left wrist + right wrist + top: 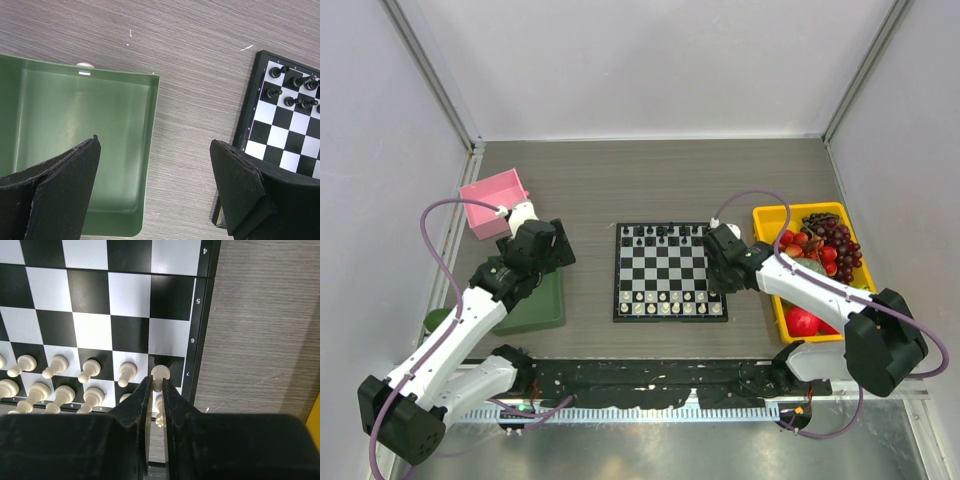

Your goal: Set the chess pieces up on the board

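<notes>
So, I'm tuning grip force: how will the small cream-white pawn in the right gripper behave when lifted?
Probably light and stiff: the cream-white pawn looks tiny beside the right gripper. Its slim, rounded body may pivot or slip. Its narrow base could tip.

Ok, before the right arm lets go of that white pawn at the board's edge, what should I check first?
1. Grip: right gripper shut on the white pawn: ok.
2. Square: pawn inside the black edge square of the chessboard, row marked 7: ok.
3. Seating: pawn's base resting on the square: cannot tell, the fingers hide it.
4. Clearance: neighbouring white pawn apart from the fingers: ok, though close.
5. Other arm: left gripper open and off the board, over the edge of the green tray: ok.
</notes>
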Robot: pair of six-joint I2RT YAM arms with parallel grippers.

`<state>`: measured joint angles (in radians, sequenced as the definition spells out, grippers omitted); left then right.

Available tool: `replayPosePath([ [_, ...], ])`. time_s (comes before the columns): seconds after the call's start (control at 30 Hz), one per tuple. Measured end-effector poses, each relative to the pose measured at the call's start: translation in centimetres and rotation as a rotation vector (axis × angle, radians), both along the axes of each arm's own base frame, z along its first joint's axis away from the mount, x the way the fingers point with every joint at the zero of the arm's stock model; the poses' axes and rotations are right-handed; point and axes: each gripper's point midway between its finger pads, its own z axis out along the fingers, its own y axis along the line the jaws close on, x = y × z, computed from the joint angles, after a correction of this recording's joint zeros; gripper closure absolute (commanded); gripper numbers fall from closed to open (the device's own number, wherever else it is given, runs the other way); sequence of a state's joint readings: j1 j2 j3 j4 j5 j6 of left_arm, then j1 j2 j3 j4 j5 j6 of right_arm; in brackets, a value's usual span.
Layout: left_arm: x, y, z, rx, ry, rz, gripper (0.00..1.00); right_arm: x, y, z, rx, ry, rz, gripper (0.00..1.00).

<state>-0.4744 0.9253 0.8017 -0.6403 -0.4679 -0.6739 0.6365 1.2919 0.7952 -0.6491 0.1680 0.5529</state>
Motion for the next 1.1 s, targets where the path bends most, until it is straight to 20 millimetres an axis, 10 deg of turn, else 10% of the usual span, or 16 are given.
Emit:
replayPosePath([
  [0.57, 0.0, -0.1, -0.1, 0.001, 0.005, -0.002, 0.01, -0.4, -0.2, -1.3, -0.009, 0.024, -0.001, 0.8],
  [1.1, 0.0, -0.1, -0.2, 0.002, 0.007, -0.002, 0.01, 0.3, -0.3, -0.4, -0.027, 0.003, -0.008, 0.36],
])
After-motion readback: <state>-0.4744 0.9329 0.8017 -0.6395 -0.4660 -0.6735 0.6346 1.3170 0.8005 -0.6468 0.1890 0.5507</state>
